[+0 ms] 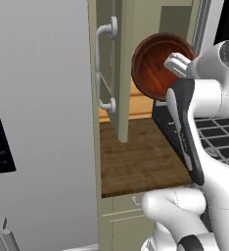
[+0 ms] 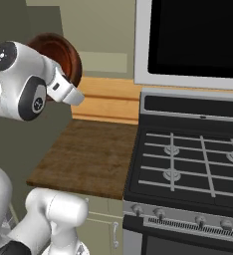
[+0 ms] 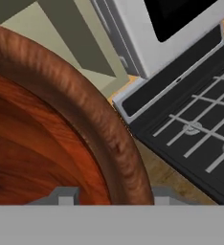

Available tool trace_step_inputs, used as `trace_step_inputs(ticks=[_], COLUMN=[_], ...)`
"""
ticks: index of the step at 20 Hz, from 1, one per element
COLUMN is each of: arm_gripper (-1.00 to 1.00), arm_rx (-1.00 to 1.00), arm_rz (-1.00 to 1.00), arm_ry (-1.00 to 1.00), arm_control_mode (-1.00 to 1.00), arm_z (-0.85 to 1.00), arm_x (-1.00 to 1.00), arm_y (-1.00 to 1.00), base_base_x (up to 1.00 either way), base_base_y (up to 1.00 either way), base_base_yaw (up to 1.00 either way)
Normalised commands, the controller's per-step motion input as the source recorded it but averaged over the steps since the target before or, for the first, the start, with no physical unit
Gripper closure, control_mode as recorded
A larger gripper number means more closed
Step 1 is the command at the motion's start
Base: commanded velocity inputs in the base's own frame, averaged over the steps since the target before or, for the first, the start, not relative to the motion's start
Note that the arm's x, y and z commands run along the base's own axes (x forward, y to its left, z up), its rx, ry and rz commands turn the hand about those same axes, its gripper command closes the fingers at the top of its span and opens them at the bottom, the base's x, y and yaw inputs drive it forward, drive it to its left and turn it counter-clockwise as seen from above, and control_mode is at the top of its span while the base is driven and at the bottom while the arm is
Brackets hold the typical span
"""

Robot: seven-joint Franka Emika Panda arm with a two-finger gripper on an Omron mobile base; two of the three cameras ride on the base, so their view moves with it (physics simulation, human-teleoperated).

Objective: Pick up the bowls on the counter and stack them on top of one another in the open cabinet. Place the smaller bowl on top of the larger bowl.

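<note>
One bowl (image 1: pixel 155 63) beside cabinet door (image 1: pixel 121 68).

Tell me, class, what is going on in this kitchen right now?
The robot arm's gripper is clamped on the rim of the larger bowl, holding it tipped on edge in the air above the counter, up by the open cabinet and beside the stove.

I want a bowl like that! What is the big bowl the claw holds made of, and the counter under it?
The larger bowl looks like polished wood: reddish-brown grain streaks and a glossy sheen inside, though it could be glazed to look so. The claw grips its thick rim. The counter looks like dark, matte wooden planks with visible grain lines.
</note>
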Motion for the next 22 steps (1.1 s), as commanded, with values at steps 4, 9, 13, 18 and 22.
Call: trace_step_inputs(ticks=[4,9,13,18,22], arm_gripper=[1.00,1.00,1.00,1.00,1.00], arm_rx=[-0.02,0.00,0.01,0.00,0.00], arm_rz=[-0.03,-0.07,-0.05,-0.01,-0.01], arm_ry=[0.08,0.06,0.10,0.13,0.11], arm_control_mode=[-1.00,-1.00,-1.00,-1.00,-1.00], arm_z=[0.12,0.04,0.14,0.46,0.22], arm_x=[0.33,0.67,0.65,0.52,0.38], arm_y=[0.06,0.04,0.00,0.02,0.02], base_base_x=[0.00,0.00,0.00,0.00,0.00], base_base_y=[0.00,0.00,0.00,0.00,0.00], base_base_yaw=[0.00,0.00,0.00,0.00,0.00])
